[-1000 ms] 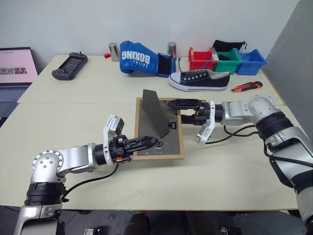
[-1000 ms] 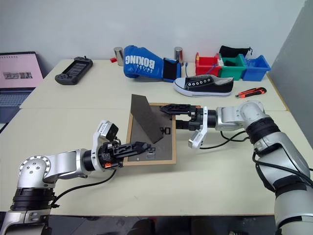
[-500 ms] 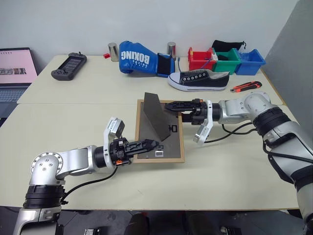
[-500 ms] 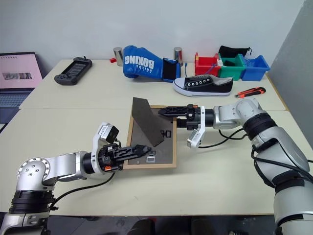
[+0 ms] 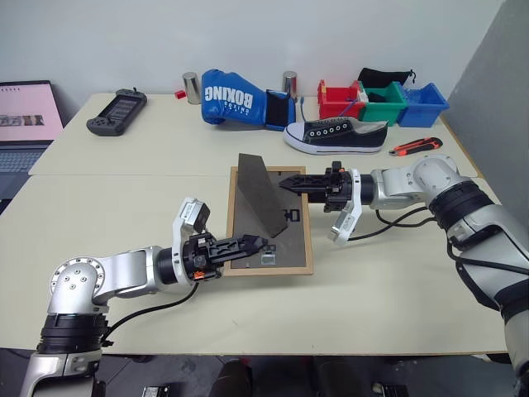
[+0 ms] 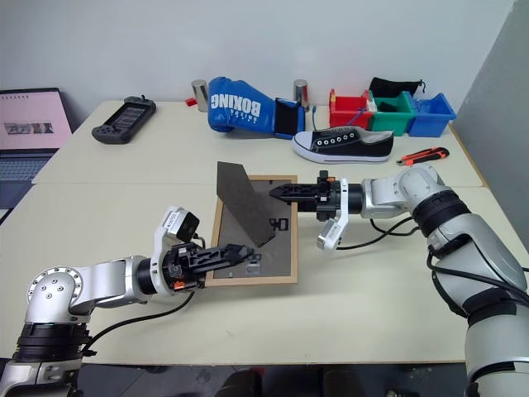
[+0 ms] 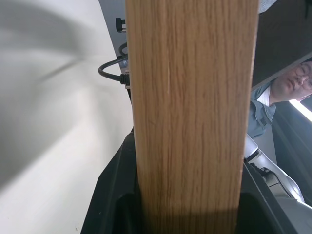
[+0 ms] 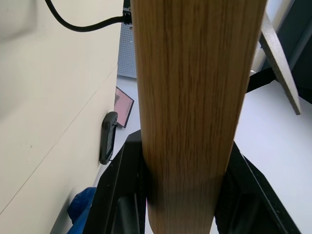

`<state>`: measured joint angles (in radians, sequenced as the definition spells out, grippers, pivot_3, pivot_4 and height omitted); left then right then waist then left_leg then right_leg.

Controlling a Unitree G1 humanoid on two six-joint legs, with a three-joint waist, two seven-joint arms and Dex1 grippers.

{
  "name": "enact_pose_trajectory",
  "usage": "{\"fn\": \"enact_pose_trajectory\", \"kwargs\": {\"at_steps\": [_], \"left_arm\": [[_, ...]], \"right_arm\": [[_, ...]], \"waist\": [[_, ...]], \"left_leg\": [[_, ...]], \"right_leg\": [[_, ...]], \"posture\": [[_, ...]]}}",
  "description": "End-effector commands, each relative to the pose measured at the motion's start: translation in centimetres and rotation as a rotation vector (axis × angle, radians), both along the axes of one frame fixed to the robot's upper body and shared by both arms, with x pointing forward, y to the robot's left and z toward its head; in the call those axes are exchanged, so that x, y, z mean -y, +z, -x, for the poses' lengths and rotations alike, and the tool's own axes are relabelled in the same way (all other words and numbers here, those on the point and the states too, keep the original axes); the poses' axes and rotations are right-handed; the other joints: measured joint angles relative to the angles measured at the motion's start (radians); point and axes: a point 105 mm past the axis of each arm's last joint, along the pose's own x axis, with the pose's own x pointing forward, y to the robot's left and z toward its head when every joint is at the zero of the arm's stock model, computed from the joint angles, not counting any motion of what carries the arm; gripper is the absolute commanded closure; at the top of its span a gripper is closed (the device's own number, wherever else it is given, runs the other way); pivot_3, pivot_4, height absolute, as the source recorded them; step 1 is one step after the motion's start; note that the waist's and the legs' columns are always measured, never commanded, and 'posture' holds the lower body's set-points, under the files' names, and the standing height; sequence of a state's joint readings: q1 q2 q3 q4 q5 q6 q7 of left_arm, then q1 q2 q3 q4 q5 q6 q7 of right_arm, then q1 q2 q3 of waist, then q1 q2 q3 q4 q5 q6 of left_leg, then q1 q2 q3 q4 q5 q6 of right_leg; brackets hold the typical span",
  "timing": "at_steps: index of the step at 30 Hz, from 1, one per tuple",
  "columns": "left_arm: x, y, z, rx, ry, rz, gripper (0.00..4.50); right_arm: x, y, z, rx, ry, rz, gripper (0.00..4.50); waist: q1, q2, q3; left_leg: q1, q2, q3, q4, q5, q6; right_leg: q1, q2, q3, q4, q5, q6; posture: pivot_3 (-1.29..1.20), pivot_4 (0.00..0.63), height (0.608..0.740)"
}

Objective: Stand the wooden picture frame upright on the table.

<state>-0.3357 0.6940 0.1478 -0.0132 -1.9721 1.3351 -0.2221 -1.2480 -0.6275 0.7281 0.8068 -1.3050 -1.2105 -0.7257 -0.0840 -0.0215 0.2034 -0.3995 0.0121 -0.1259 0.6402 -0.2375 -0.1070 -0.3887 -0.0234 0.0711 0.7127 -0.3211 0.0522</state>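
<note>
Pale cream table (image 5: 124,207), two tops joined at a seam, white wall behind. Item one: wooden picture frame (image 5: 299,248), held in the air picture-side down over the middle of the table, dark grey backing up, hinged prop (image 5: 258,194) already swung up off the backing like a small tent, which I judge is why the frame is not yet upright: the prop is out, the tipping-up is not yet done. Item two: my left gripper (image 5: 248,244), fingers closed across the frame's near left wooden edge; the left wrist view shows the wood rail between the two black fingers. Item three: my right gripper (image 5: 291,184), closed on the far right edge, rail likewise between its fingers. Two grips on opposite corners, presumably so the frame can be held up and turned without twisting. Clutter along the far side, well apart: blue boxing glove (image 5: 235,98), black sneaker (image 5: 337,135), coloured bins (image 5: 384,101), game controller (image 5: 118,112), utility knife (image 5: 416,147).
</note>
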Motion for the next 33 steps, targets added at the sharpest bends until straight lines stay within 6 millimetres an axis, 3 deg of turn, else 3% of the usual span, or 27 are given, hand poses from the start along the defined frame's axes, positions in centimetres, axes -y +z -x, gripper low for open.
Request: {"fn": "enact_pose_trajectory", "kwargs": {"at_steps": [1,3,8,16,21,24,28,29,30,33], "left_arm": [[0.0,0.9,-0.1,0.063,0.032,-0.039,3.22],[-0.1,0.9,-0.1,0.066,0.044,-0.043,2.53],[-0.4,1.3,-0.3,0.084,0.058,-0.058,1.58],[-2.2,3.9,0.0,0.195,0.066,-0.118,0.02],[-4.2,7.5,-0.1,0.358,0.173,-0.269,0.01],[-4.8,7.9,0.3,0.505,0.186,-0.484,0.01],[-6.4,7.8,-0.2,0.611,0.249,-0.644,0.01],[-7.1,7.8,-0.5,0.628,0.281,-0.671,0.01],[-7.8,7.8,-0.7,0.636,0.308,-0.682,0.01],[-9.0,7.7,-0.9,0.646,0.35,-0.695,0.01]], "right_arm": [[-0.8,1.7,0.7,0.02,0.055,-0.043,3.2],[-0.7,1.8,0.8,0.015,0.056,-0.055,3.2],[-0.6,1.9,1.1,-0.008,0.072,-0.077,3.21],[0.3,1.5,1.0,-0.138,0.051,-0.107,3.21],[1.4,1.1,-0.2,-0.277,-0.031,-0.157,3.21],[1.3,1.3,-0.4,-0.421,-0.024,-0.221,3.21],[0.2,1.0,-1.3,-0.573,-0.057,-0.265,3.21],[-0.8,1.3,-2.9,-0.616,-0.138,-0.302,3.21],[-1.4,1.3,-4.0,-0.752,-0.181,-0.32,3.21],[-2.1,1.7,-4.1,-1.214,-0.069,-0.295,3.21]], "waist": [[0.0,0.0,0.0],[0.0,0.0,0.0],[0.0,0.0,0.0],[0.0,0.0,0.0],[-0.003,-0.001,0.0],[-0.005,-0.003,0.001],[-0.016,-0.003,0.001],[-0.02,-0.003,0.001],[-0.024,-0.004,0.001],[-0.027,-0.004,0.001]], "left_leg": [[0.0,0.0,0.0,0.0,0.0,0.0],[0.0,0.0,0.0,0.0,0.0,0.0],[0.0,0.0,0.0,0.0,0.0,0.0],[0.0,0.0,0.0,0.0,0.0,0.0],[0.0,0.0,0.0,0.0,0.0,0.0],[0.0,0.001,0.0,0.0,0.0,0.0],[0.001,0.001,0.002,-0.001,0.0,0.0],[0.001,0.002,0.002,-0.001,0.0,0.0],[0.002,0.002,0.002,-0.001,0.0,0.0],[0.003,0.009,0.002,-0.001,0.0,0.001]], "right_leg": [[0.0,0.0,0.0,0.0,0.0,0.0],[0.0,0.0,0.0,0.0,0.0,0.0],[0.0,0.0,0.0,0.0,0.0,0.0],[0.0,0.0,0.0,0.0,0.0,0.0],[0.0,0.0,0.0,0.001,0.0,0.0],[0.001,0.0,0.0,0.0,0.0,0.0],[0.001,0.0,0.0,-0.001,0.0,0.0],[0.002,0.001,0.0,-0.001,0.0,0.0],[0.002,0.001,0.0,-0.001,0.0,0.0],[0.005,0.003,-0.002,-0.002,0.0,-0.001]], "posture": [[0.0,0.15,0.74],[0.0,0.15,0.74],[0.0,0.15,0.74],[0.0,0.15,0.74],[0.0,0.15,0.74],[0.0,0.15,0.74],[0.0,0.15,0.74],[0.0,0.15,0.74],[0.0,0.15,0.74],[0.0,0.15,0.74]]}}
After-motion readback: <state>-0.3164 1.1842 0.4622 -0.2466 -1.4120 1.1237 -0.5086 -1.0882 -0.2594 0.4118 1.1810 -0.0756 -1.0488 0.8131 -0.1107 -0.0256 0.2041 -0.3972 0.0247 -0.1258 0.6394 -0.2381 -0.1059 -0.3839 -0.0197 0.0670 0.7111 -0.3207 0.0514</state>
